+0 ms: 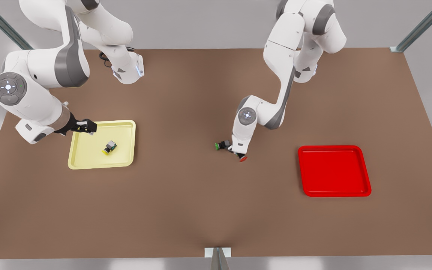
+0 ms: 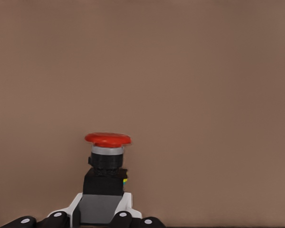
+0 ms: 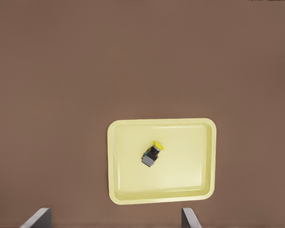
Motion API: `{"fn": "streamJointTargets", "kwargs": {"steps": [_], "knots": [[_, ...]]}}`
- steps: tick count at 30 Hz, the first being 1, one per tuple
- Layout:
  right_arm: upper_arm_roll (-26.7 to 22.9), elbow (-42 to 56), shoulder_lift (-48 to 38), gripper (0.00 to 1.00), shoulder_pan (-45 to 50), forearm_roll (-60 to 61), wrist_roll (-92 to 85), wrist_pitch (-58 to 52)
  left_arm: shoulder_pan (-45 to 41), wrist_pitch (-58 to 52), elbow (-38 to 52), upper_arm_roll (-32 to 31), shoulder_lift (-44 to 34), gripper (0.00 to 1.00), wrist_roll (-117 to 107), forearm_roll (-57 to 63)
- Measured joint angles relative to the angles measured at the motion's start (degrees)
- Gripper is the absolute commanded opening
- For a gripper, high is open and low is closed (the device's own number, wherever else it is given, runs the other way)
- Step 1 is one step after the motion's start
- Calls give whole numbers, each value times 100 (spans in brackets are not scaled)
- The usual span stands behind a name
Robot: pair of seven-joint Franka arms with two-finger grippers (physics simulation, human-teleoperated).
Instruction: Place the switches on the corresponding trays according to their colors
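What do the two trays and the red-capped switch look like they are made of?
Yellow tray: probably moulded plastic, matte, with soft rounded rim and even pale colour. Red tray: likely the same plastic, slightly glossier, with faint highlights along its rim. Red switch, held in the left claw: seemingly plastic cap and dark body, with a silvery collar, possibly metal.

Left gripper sits low against the brown tabletop, white finger pads closed on either side of the red switch. Grip is on the switch's grey lower block. Above that: black boxy body, dark collar, silver ring, then a broad, flat red cap. The switch points straight away from the gripper, cap farthest out. A small fleck of yellow and green shows on the body's side, just beside one finger pad. Plain brown tabletop lies behind the switch.
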Motion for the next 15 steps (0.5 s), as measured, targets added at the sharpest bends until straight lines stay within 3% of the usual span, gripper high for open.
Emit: {"fn": "streamJointTargets", "kwargs": {"steps": [3,8,12,15], "knots": [[-1,0,1,100,-24,0,0,0,391,-301,-410,9,-753,39,440,97],[-1,0,1,100,-21,0,0,-9,1751,-341,-1719,-8,-1956,39,1799,850],[-1,0,1,100,-19,0,0,-25,3367,-281,-2184,-15,-2177,39,3398,1788],[-1,0,1,100,-14,0,0,-35,4286,-84,-2217,-33,-1865,40,4361,2491]]}}
